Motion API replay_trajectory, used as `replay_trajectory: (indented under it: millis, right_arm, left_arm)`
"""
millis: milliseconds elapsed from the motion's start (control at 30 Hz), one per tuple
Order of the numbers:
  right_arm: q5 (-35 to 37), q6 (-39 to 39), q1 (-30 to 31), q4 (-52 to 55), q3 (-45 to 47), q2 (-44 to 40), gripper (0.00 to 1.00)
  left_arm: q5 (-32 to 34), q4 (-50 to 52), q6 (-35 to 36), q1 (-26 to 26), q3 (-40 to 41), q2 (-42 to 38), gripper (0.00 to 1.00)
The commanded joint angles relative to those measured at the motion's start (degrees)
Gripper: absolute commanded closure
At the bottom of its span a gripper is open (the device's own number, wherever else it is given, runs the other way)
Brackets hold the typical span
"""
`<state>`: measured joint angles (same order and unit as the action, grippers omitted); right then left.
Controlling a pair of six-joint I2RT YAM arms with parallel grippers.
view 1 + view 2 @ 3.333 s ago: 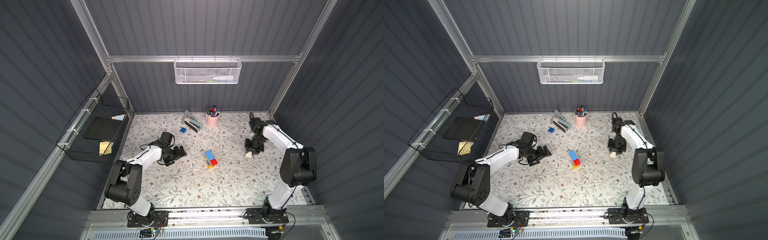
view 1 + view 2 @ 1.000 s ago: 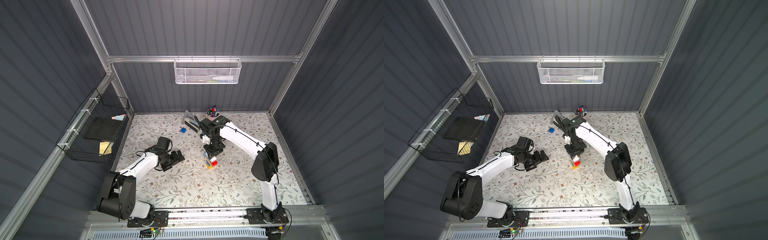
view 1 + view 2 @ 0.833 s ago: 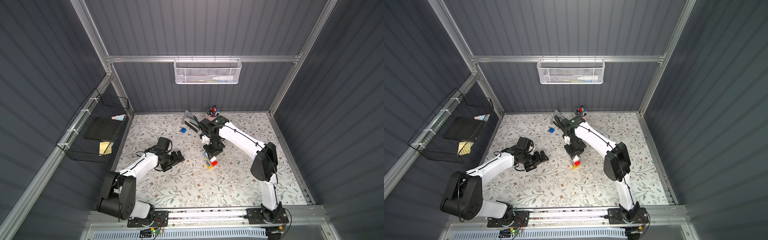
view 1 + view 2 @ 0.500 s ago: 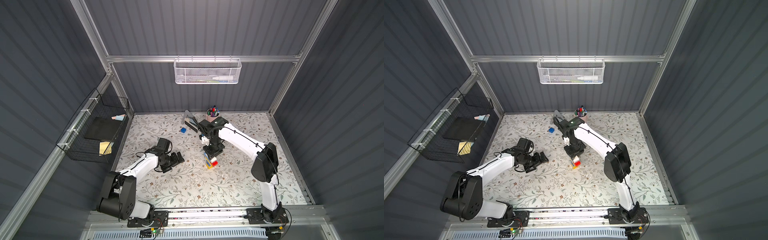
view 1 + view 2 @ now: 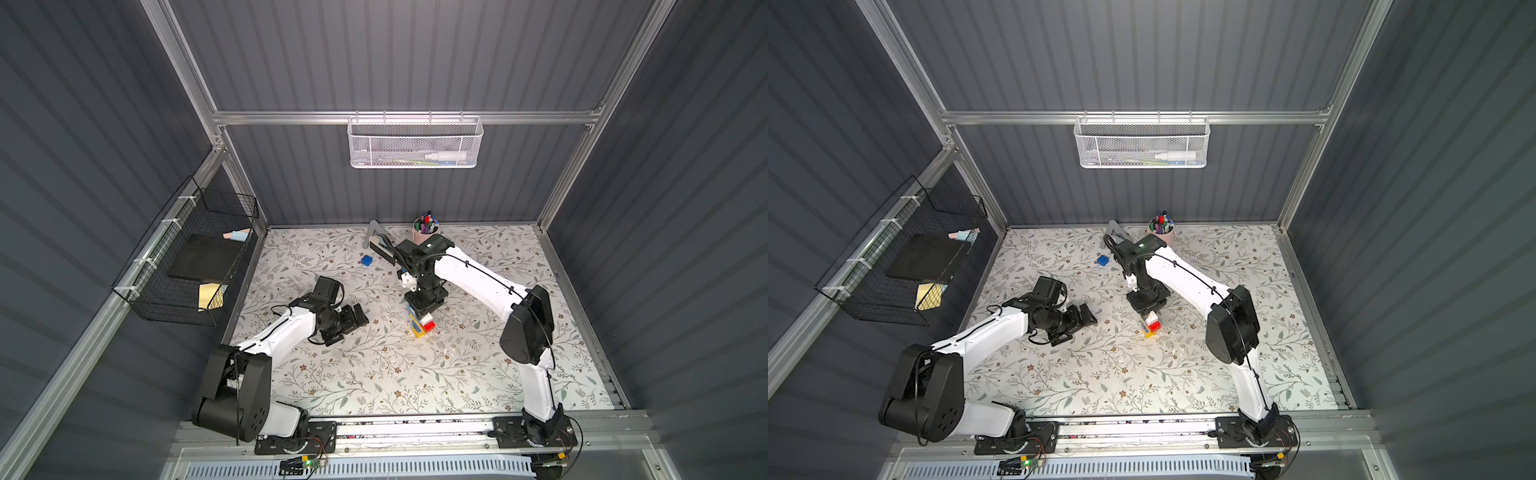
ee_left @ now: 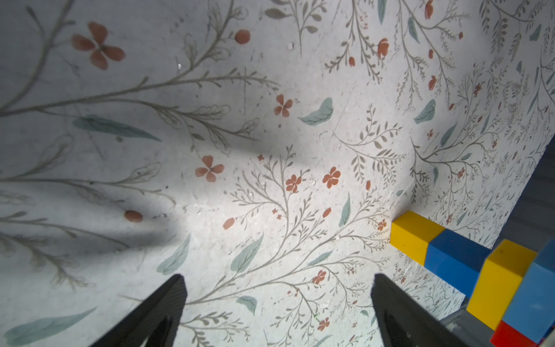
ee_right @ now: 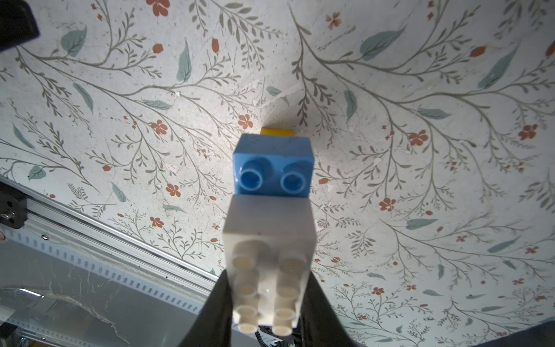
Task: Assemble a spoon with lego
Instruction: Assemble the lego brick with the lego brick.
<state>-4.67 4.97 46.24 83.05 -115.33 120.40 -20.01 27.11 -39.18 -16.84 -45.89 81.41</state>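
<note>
The spoon (image 5: 419, 328) (image 5: 1149, 327) lies mid-table, a short yellow and blue row that ends in light blue, white and red bricks. My right gripper (image 5: 426, 302) (image 5: 1147, 304) points down over its far end, shut on a white lego brick (image 7: 268, 237). In the right wrist view this brick covers the near half of a light blue brick (image 7: 273, 166), with yellow (image 7: 276, 131) beyond. Whether it is seated I cannot tell. My left gripper (image 5: 358, 316) (image 6: 277, 279) rests open to the left of the spoon (image 6: 450, 258), with nothing between its fingers.
A loose dark blue brick (image 5: 367, 260) (image 5: 1102, 260) lies toward the back. Behind it are a grey stand (image 5: 375, 235) and a pink pen cup (image 5: 424, 235). A black wire basket (image 5: 191, 270) hangs on the left wall, a white mesh basket (image 5: 415, 143) on the back wall.
My right arm has swung from the table's right side to the spoon, carrying the white brick, and over the last second has hardly shifted. The left gripper has drifted slightly toward the front.
</note>
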Motion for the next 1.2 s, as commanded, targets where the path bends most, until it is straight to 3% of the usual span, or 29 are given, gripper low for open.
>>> replay_trajectory:
  millis: [0,833,1167]
  right_arm:
    - [0.1,0.6,1.0,-1.6,1.0,6.5,0.86]
    - [-0.7,1.2,0.1,1.4,-8.0,6.3,0.48]
    - [-1.6,2.8,-1.7,2.2,-17.0,3.2,0.12]
  left_arm:
    - [0.3,0.9,0.0,0.1,-0.1,-0.8,0.01]
    - [-0.4,0.5,0.2,0.1,-2.1,1.4,0.01]
    - [-1.5,1.4,-2.5,2.7,-8.9,4.2,0.01]
